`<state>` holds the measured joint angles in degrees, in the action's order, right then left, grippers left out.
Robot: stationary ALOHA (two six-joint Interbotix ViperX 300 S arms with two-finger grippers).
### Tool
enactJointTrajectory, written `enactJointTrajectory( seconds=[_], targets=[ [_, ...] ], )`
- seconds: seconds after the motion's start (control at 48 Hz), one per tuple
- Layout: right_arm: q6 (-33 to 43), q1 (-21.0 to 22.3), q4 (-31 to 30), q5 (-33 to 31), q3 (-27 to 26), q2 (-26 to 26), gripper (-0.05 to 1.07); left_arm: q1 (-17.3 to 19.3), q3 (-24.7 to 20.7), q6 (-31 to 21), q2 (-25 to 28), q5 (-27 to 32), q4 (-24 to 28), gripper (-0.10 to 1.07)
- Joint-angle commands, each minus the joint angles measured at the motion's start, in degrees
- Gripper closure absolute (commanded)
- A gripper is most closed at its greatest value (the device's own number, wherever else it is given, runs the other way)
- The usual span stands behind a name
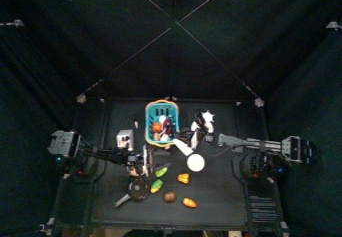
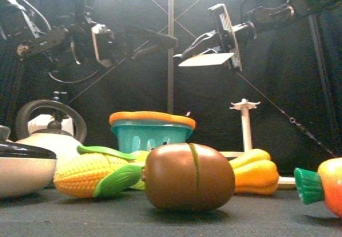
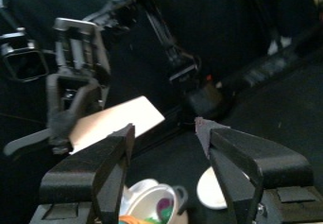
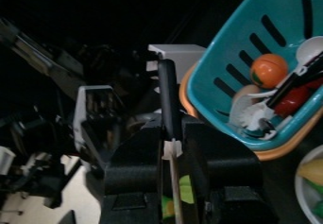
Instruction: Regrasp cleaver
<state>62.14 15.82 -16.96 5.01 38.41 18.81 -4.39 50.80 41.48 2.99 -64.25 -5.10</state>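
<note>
Cleaver [image 4: 168,95] beside teal basket [image 4: 240,62]

glossy plastic basket [image 2: 151,134], pale cream cleaver [image 2: 203,58], matt table [image 2: 80,219]

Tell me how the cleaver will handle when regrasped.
The cleaver looks stiff: its blade juts straight from the right gripper, unsagging. Its flat, smooth faces may be slippery. Gripped only at one end, it might pivot when the left gripper pinches it.
</note>
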Motion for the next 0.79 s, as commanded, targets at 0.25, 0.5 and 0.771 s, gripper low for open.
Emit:
enactJointTrajectory(
  seconds=[0.25,0.5,0.771],
  targets=[
    [-0.18,0.62,7.29,7.65,0.88,0.7,0.69,-6.15,-9.14,42.19,6.24,0.44,-20.57,0.08],
    [-0.18,0.53,8.26,9.67,1.58,-0.09,0.69,-9.32,-11.25,56.43,10.55,-11.6,-26.98,0.09],
    [-0.18,0.35,8.35,11.16,1.49,-0.97,0.69,-8.96,-12.92,61.79,12.04,-15.64,-25.22,0.09]
  ],
)
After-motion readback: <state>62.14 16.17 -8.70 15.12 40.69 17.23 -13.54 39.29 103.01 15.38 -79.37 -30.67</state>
